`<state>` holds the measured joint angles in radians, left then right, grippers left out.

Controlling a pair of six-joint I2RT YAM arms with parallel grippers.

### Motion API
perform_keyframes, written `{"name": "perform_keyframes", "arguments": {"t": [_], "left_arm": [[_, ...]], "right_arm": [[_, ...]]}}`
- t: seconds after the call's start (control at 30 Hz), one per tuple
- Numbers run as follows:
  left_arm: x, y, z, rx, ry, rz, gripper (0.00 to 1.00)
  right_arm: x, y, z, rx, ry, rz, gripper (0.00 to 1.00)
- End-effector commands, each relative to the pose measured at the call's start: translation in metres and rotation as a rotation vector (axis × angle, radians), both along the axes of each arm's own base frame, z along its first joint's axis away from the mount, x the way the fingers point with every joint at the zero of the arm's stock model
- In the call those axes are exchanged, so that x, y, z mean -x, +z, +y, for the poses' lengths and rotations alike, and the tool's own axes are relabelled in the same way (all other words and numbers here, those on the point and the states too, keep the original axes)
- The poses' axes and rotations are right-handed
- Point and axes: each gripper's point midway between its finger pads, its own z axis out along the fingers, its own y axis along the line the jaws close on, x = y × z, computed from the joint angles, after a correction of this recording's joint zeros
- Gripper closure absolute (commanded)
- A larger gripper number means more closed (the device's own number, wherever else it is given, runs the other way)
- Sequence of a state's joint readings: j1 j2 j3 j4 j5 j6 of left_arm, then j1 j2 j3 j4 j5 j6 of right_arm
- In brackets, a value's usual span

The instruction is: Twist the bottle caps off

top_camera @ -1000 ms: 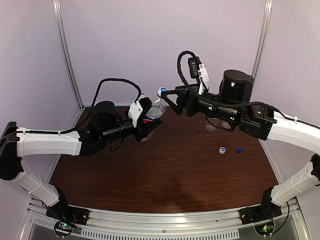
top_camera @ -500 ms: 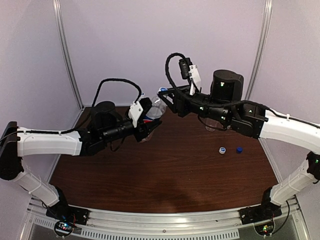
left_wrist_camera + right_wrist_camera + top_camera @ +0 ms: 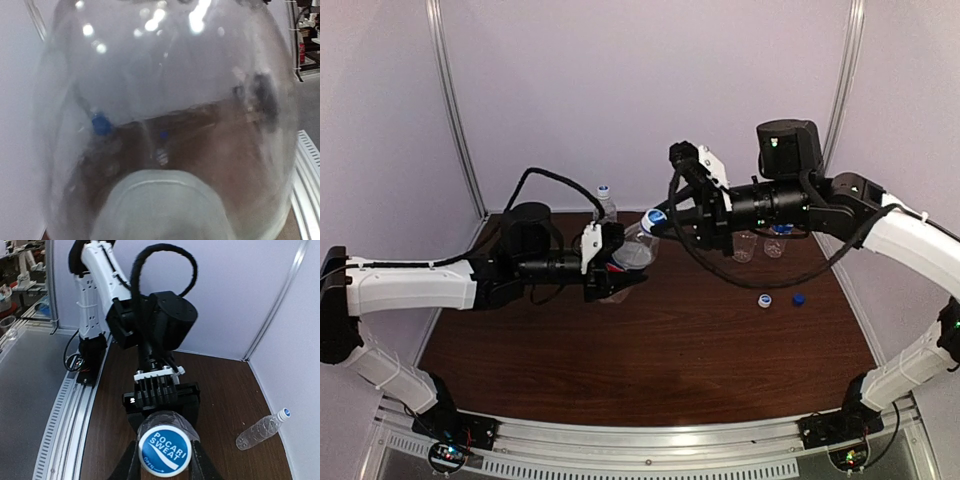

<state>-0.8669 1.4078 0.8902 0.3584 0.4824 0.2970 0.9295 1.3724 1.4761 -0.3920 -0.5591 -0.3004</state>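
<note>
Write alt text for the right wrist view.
A blue-and-white bottle cap marked Pocari Sweat fills the bottom centre, pinched between the dark fingers of the right pincer. Behind it the left pincer grips the clear bottle over the brown table. A second bottle, capped, shows near the right wall.

Deep blue on white up close, dark wood down below!

The cap (image 3: 165,450) fills the right wrist view: a blue disc with white lettering and a thin white rim. It sits on a clear bottle (image 3: 635,248), glassy and speckled with white glints. The left arm (image 3: 410,285) and right arm (image 3: 910,245) both run white shells into matt black joints and black cable. The table (image 3: 650,370) is dark reddish-brown with a faint wood grain. On its right side lie the pale loose cap (image 3: 763,299), white around a blue centre, and the dark loose cap (image 3: 799,298), solid blue. At the back is the spare bottle (image 3: 606,208), clear, topped white and blue. The walls (image 3: 620,80) are pale lilac and the rail (image 3: 650,440) silver.
</note>
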Motion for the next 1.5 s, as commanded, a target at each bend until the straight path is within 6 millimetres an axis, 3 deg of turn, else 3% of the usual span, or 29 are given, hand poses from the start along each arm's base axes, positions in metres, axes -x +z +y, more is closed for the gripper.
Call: {"name": "perform_keyframes", "arguments": {"t": [0.0,0.17,0.37,0.43,0.47,0.53,0.57,0.6,0.73,0.83,0.9,1.03,1.27,1.47], "left_arm": [[0.050,0.005,-0.004,-0.025,-0.282,-0.014,0.56],[0.054,-0.005,-0.009,-0.079,-0.339,0.029,0.57],[0.059,-0.003,-0.014,-0.059,-0.366,0.031,0.57],[0.057,0.001,-0.014,-0.042,-0.354,0.031,0.57],[0.056,0.001,-0.015,-0.039,-0.349,0.032,0.57],[0.053,0.003,-0.015,-0.034,-0.331,0.030,0.58],[0.051,0.004,-0.015,-0.033,-0.312,0.026,0.59],[0.047,0.004,-0.014,-0.031,-0.287,0.020,0.59],[0.018,0.009,-0.010,-0.001,-0.101,-0.006,0.59],[-0.010,0.021,-0.004,0.085,0.074,-0.027,0.59],[-0.027,0.024,0.000,0.125,0.173,-0.011,0.59],[-0.043,0.030,0.005,0.180,0.273,-0.004,0.59],[-0.050,0.025,0.002,0.158,0.301,0.003,0.58],[-0.049,0.023,0.002,0.150,0.300,0.002,0.58]], "right_arm": [[0.080,-0.028,-0.030,0.152,0.432,-0.148,1.00],[0.084,-0.038,-0.042,0.239,0.487,-0.246,1.00],[0.074,-0.043,-0.034,0.270,0.469,-0.260,1.00],[0.070,-0.041,-0.030,0.248,0.437,-0.262,0.92],[0.069,-0.038,-0.029,0.231,0.419,-0.263,0.76],[0.060,-0.027,-0.023,0.168,0.345,-0.262,0.18],[0.055,-0.019,-0.022,0.130,0.299,-0.247,0.03],[0.052,-0.012,-0.022,0.095,0.260,-0.239,0.01],[0.040,0.036,-0.021,-0.160,0.109,-0.150,0.00],[0.016,0.065,-0.021,-0.383,-0.050,0.016,0.00],[-0.005,0.068,-0.022,-0.475,-0.157,0.148,0.07],[-0.036,0.055,-0.025,-0.540,-0.332,0.259,0.18],[-0.054,0.038,-0.010,-0.479,-0.459,0.268,0.24],[-0.058,0.034,0.000,-0.445,-0.468,0.252,0.47]]}}
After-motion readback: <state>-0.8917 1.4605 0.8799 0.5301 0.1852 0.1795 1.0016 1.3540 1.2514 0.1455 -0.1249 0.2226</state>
